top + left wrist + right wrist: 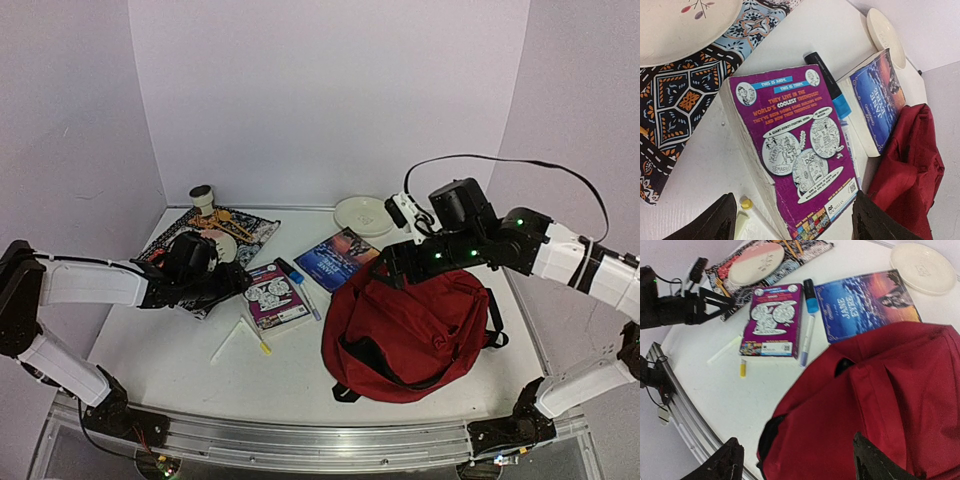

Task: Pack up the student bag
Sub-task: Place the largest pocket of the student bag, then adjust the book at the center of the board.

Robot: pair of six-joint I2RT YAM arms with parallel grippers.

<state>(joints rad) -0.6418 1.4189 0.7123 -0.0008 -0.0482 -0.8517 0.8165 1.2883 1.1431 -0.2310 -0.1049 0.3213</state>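
Observation:
The student bag [410,330], dark red with black straps, lies on the right half of the white table. My right gripper [398,263] hovers over its far left edge. In the right wrist view that gripper [796,450] is open, with the bag's red fabric [880,405] below and nothing between the fingers. My left gripper [235,283] sits by a purple paperback [277,297]. In the left wrist view the left gripper [794,210] is open, its fingers either side of the near end of the purple paperback [795,150] and above it. The bag [910,165] shows at the right there.
A blue Jane Eyre book [335,258] lies beside the bag, with a black and blue marker [296,278] between the two books. A yellow-capped pen [257,338] lies near the purple book. A patterned placemat [250,228], a white dish [363,215] and a cup [203,197] stand at the back.

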